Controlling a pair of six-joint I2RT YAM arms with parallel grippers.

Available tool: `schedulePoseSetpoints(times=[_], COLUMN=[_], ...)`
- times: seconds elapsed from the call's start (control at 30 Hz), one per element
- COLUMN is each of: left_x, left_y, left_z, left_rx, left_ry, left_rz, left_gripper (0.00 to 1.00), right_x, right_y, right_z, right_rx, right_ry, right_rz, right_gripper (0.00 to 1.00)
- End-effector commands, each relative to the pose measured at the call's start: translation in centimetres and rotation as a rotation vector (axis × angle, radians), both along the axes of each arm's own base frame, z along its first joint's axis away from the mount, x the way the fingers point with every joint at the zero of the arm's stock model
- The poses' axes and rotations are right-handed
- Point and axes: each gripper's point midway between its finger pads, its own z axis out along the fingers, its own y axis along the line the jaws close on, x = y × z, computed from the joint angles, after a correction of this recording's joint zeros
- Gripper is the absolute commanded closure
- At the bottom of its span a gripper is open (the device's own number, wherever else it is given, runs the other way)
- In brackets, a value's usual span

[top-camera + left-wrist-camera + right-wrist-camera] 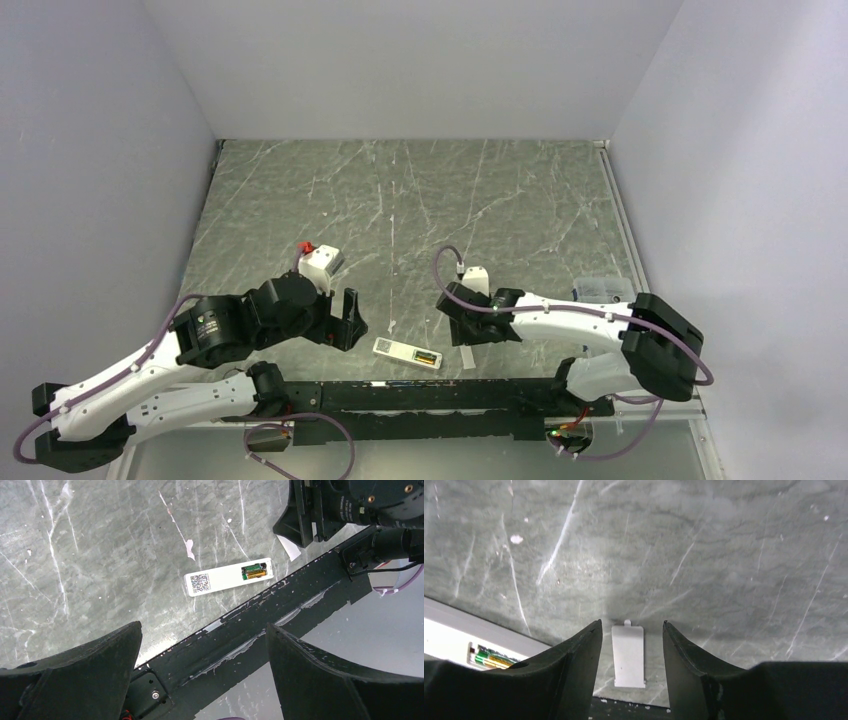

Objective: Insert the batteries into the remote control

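Plain pale walls (400, 60) box in a grey, marble-patterned worktop (420, 200) streaked with white veins and scuffs. A black, paint-chipped rail (430, 395) runs along its lower edge. The left claw (202, 629) hangs wide and holds nothing. The right claw (630, 627) stands partly apart, straddling a flat white cover (628, 656) without touching it. The slim white remote control (230, 576) lies just above the rail with its recess up. 2 batteries (254, 571) sit side by side at its right end.

remote control (446, 640): wholly in view | cover (290, 550): partly hidden
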Motion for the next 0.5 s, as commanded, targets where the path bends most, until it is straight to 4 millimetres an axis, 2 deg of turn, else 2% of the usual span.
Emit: schedulePoseSetpoints(times=[0.0,0.2,0.3,0.47], left_x=[0.4,0.4,0.4,0.4], left_y=[-0.3,-0.3,-0.2,-0.3], left_z=[0.5,0.4,0.5,0.6], left_rx=[-0.016,-0.015,-0.020,-0.020], left_ry=[-0.021,-0.022,-0.024,-0.027], left_rz=[0.006,0.007,0.008,0.006], left_gripper=[0.00,0.00,0.01,0.01], right_x=[2.3,3.0,2.6,1.6], right_y=[1.6,1.5,1.4,0.7], right_z=[1.2,0.3,-0.2,-0.8], right_rx=[0.052,0.020,0.017,0.029], right_ry=[-0.051,-0.043,-0.022,0.004], right_rz=[0.004,0.005,0.009,-0.002], right_gripper=[0.51,0.61,0.68,0.73])
